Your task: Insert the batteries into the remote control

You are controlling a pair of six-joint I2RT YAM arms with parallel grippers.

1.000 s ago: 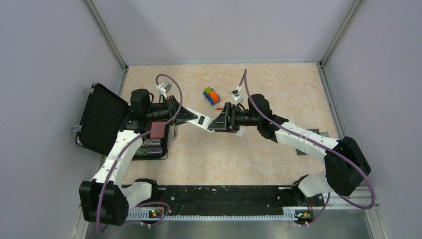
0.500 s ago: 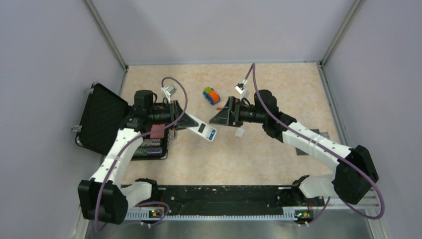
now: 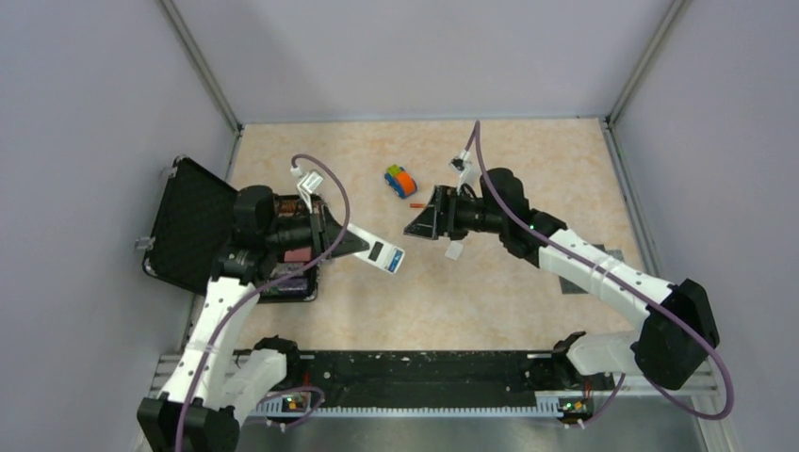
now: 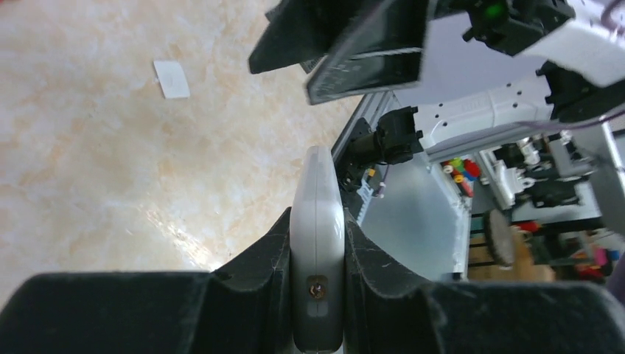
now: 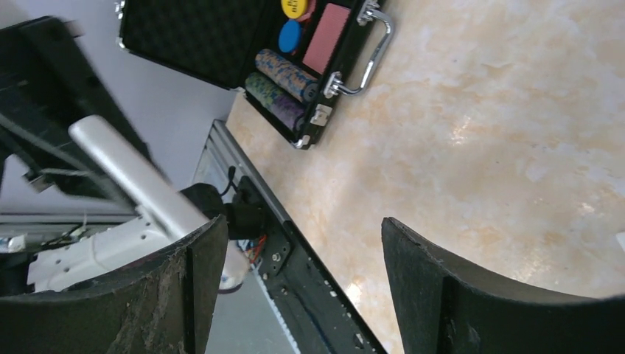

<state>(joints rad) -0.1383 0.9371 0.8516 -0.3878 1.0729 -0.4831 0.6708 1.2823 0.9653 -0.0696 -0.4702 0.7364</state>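
Observation:
My left gripper [image 3: 355,243] is shut on the white remote control [image 3: 383,255] and holds it above the table, its free end pointing right. In the left wrist view the remote [image 4: 317,184] stands edge-on between the pads of that gripper [image 4: 317,225]. My right gripper [image 3: 420,224] hangs open and empty just right of the remote's end, apart from it; its wrist view shows the wide gap of the gripper [image 5: 302,287] and the remote [image 5: 129,171] at the left. The orange-red battery [image 3: 414,202] lies on the table behind the right gripper. The blue battery is in the free end of the remote.
An orange, blue and green toy car [image 3: 399,179] sits at the back middle. A small white flat piece [image 3: 454,250] lies under the right arm. An open black case [image 3: 188,221] with chips [image 5: 287,70] stands at the left. The black base rail [image 3: 415,367] runs along the near edge.
My right gripper moved away from the remote's end. My left arm pulled back toward the near edge, still holding the remote.

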